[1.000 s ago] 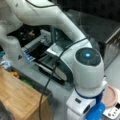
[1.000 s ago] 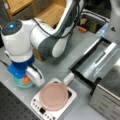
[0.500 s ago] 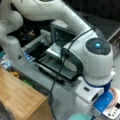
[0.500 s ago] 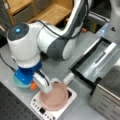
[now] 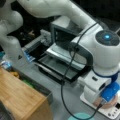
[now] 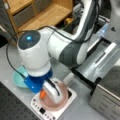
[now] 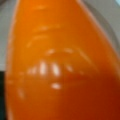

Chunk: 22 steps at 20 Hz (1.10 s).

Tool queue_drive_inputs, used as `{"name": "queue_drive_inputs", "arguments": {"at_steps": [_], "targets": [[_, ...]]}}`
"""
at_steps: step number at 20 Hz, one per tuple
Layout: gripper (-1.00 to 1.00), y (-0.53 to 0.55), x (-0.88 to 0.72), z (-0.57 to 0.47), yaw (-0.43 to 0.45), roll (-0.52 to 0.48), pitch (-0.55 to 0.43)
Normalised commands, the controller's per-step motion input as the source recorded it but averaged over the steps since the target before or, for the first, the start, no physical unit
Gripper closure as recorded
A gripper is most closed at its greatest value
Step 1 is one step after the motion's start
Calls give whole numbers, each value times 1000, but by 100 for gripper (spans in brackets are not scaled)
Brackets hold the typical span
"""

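My gripper (image 6: 49, 96) hangs low over a pink bowl (image 6: 64, 99) that sits on a white kitchen scale (image 6: 48, 113). It is shut on a glossy orange object (image 6: 43, 94), which fills the whole wrist view (image 7: 60, 60) and peeks out at the gripper's left side. In a front view the gripper (image 5: 99, 102) shows under the blue wrist ring, right over the pink bowl (image 5: 111, 104) on the scale (image 5: 110, 112). The fingertips themselves are hidden behind the hand and the orange object.
A teal plate (image 6: 17, 80) lies left of the scale, seen also as a teal plate (image 5: 80, 117) at a front view's bottom. A toaster oven (image 5: 62, 35) stands with its door (image 5: 58, 65) folded down. A wooden shelf (image 6: 37, 12) and wooden block (image 5: 21, 98) flank the table.
The arm has swung from over the teal plate across to the pink bowl on the scale, carrying the orange object, and has stayed at about the same height.
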Motion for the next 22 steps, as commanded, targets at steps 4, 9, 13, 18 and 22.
{"name": "queue_drive_inputs", "arguments": {"at_steps": [4, 9, 13, 18, 22], "targets": [[100, 104, -78, -56, -52, -128, 8], [100, 31, -75, -71, -52, -142, -12], [100, 48, -53, -135, -43, -162, -45], [100, 53, -32, -151, -29, -178, -68], [100, 46, -37, -110, -20, -186, -81]]}}
